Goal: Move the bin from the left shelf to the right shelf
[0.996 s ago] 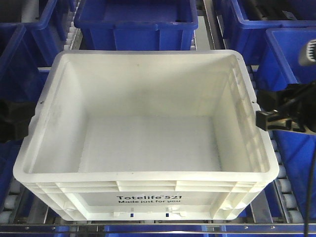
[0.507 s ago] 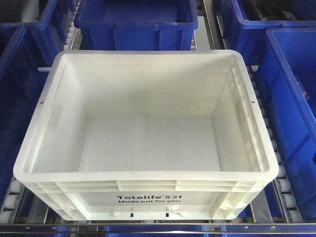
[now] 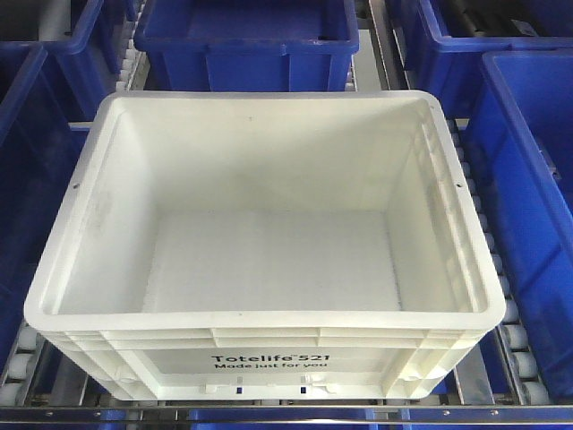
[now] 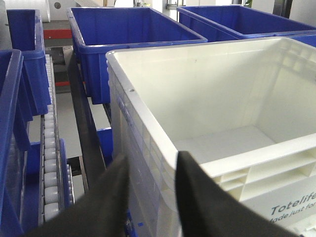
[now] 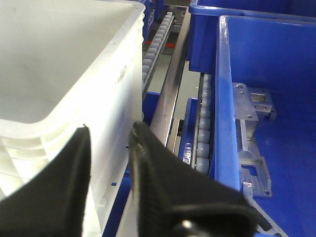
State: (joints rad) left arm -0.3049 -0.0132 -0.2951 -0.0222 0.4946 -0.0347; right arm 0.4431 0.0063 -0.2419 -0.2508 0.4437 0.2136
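Jaws apart, the left gripper [image 4: 150, 190] and right gripper [image 5: 109, 163] hang near the bin's [image 3: 269, 224] near corners, gone from the front view where they flanked its sides a second ago; bin sits released on the rollers [image 3: 501, 313] among blue bins [image 3: 251, 36], likely delivered.

Bin [image 3: 269, 224] base just above bottom edge; both claws absent from front view.

The bin [image 3: 269, 260], a large white rectangular tote with a ribbed rim and black "Totelife 521 Made just for you" print on its near side, sits upright and empty, filling the frame's centre.
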